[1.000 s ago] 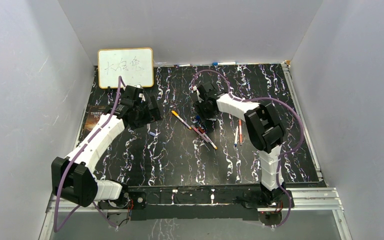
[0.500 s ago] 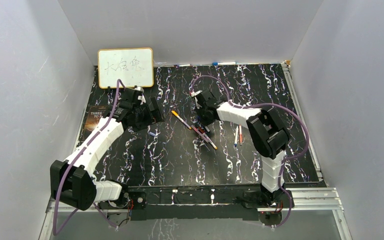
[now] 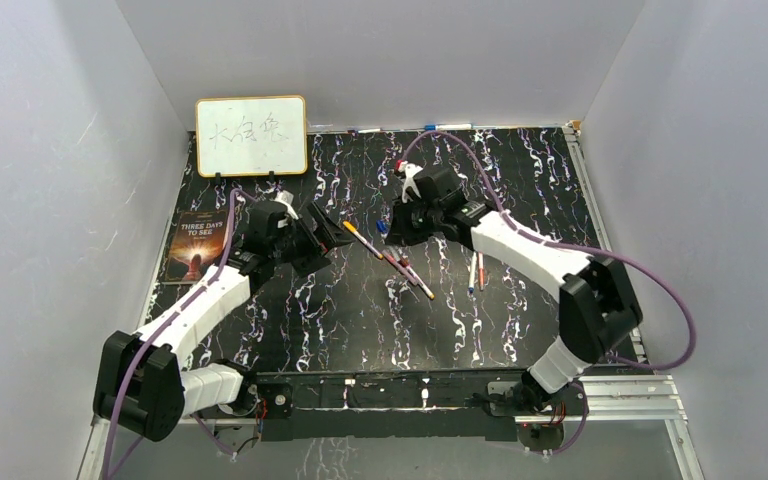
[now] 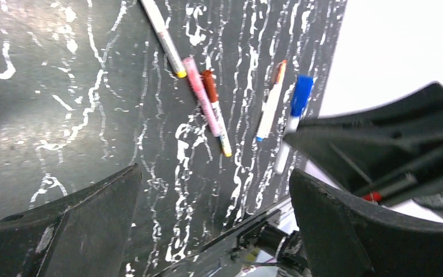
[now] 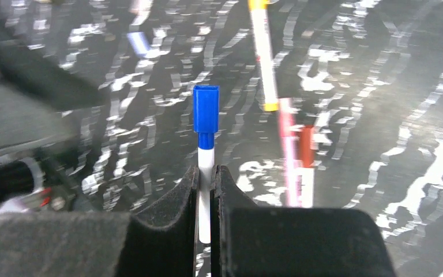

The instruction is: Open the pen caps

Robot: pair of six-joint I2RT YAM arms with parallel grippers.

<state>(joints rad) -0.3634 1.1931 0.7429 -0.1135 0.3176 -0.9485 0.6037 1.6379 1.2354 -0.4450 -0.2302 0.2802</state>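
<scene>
- Over the middle of the black marbled mat [image 3: 290,310], the right gripper [image 5: 206,172] is clamped tight on a white pen [image 5: 206,154]. The blue cap [image 5: 206,108] sits on the pen's end and sticks out past the fingertips.
- Just to the left of that cap hangs the left gripper [image 4: 213,172], jaws spread wide and holding nothing. It is near the cap but apart from it.
- From the left wrist, the right gripper's dark body fills the right side and hides the mat behind it.
- Down on the mat, below the two grippers, lies a long pen with a yellow end [image 4: 162,36]. Close by are a pink pen [image 4: 199,95] and, touching its side, a pen with a red cap [image 4: 210,85].
- Farther right, two more pens [image 3: 475,270] lie side by side; one has an orange cap [image 4: 278,72].
- Against the back wall on the left leans a whiteboard [image 3: 251,136] with writing on it.
- A book [image 3: 196,245] lies flat at the mat's left edge, beside the left arm.
- More pens [image 3: 440,127] lie along the far edge.
</scene>
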